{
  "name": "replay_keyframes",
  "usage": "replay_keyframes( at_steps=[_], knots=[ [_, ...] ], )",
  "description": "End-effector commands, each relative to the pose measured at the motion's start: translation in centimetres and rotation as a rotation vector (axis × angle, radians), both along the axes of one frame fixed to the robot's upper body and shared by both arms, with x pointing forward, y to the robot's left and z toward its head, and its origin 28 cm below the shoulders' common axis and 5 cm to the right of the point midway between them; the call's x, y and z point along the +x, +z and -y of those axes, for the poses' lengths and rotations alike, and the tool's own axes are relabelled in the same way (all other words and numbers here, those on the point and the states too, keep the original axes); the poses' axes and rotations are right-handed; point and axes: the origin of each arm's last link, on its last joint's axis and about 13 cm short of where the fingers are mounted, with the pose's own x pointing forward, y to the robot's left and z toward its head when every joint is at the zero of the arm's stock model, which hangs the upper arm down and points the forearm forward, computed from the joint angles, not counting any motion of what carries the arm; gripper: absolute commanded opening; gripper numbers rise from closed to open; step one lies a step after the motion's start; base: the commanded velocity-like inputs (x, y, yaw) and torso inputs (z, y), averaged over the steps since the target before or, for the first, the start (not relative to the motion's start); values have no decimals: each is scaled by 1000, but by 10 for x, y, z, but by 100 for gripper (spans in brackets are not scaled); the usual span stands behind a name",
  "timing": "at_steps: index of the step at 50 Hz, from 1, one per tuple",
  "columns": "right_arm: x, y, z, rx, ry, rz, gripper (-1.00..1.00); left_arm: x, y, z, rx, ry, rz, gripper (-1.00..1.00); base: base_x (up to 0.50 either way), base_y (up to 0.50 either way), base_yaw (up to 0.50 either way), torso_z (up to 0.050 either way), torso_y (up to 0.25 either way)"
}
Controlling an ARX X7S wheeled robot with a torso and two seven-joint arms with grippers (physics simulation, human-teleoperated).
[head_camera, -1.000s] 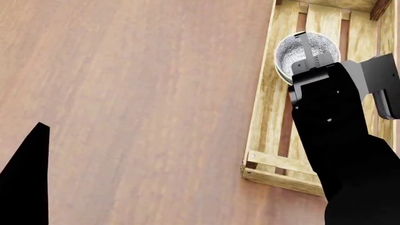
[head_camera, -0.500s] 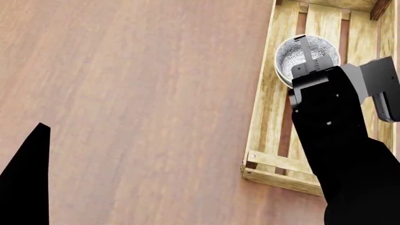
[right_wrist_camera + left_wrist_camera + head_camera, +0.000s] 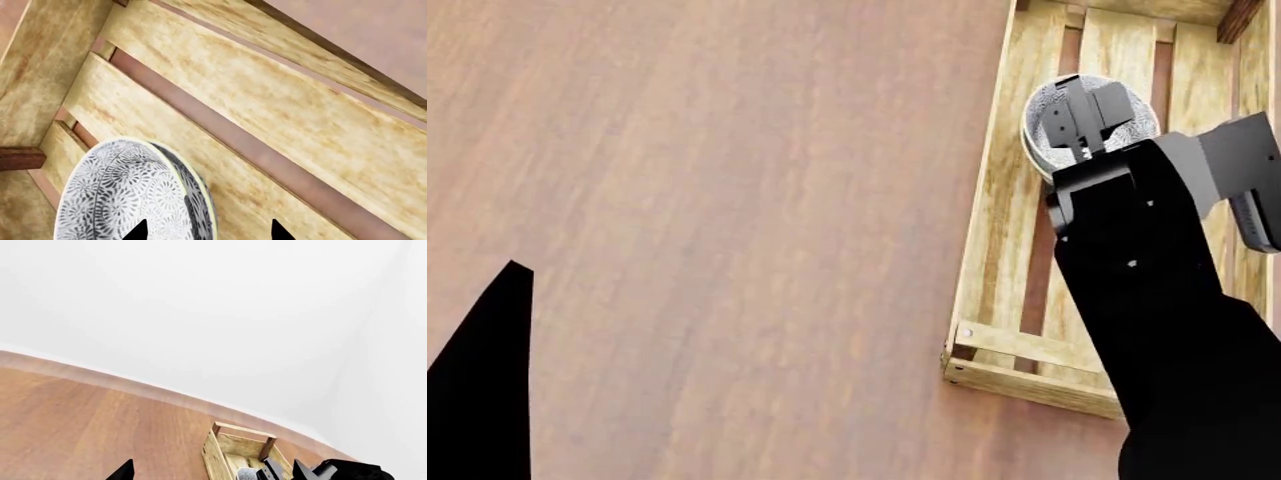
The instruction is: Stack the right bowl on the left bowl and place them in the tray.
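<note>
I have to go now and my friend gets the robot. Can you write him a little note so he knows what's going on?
Right gripper: open, jaws spread over the bowls, no longer holding them.
Left gripper: only a dark tip shows in its wrist view, can't tell; it's off to the side, away from the job.
Bowls: sitting inside the tray, near its far end.
Done: bowls are in the tray.
Left: lift the right arm clear.

Count: 1 rectangular light-wood slatted tray (image 3: pixel 1001 200); 1 visible stack of grey-white patterned bowls (image 3: pixel 123 197), 2 rims showing, nested; 1 brown wooden table (image 3: pixel 721 220); 2 black grippers.
</note>
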Motion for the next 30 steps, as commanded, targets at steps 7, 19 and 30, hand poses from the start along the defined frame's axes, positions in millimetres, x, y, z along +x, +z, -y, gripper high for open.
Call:
replay_keyframes(
  at_steps=[7,19,30],
  knots=[
    [0,3,1,-18,4,3,100,0,0,0,-2,-3,-1,100,0,0,0,0,0],
    [1,18,-5,-77,21,9,100,-1,-1,1,1,-5,-3,100,0,0,0,0,0],
    [1,13,-1,-147,-29,-70,100,-2,0,2,2,-7,-3,100,0,0,0,0,0]
  ],
)
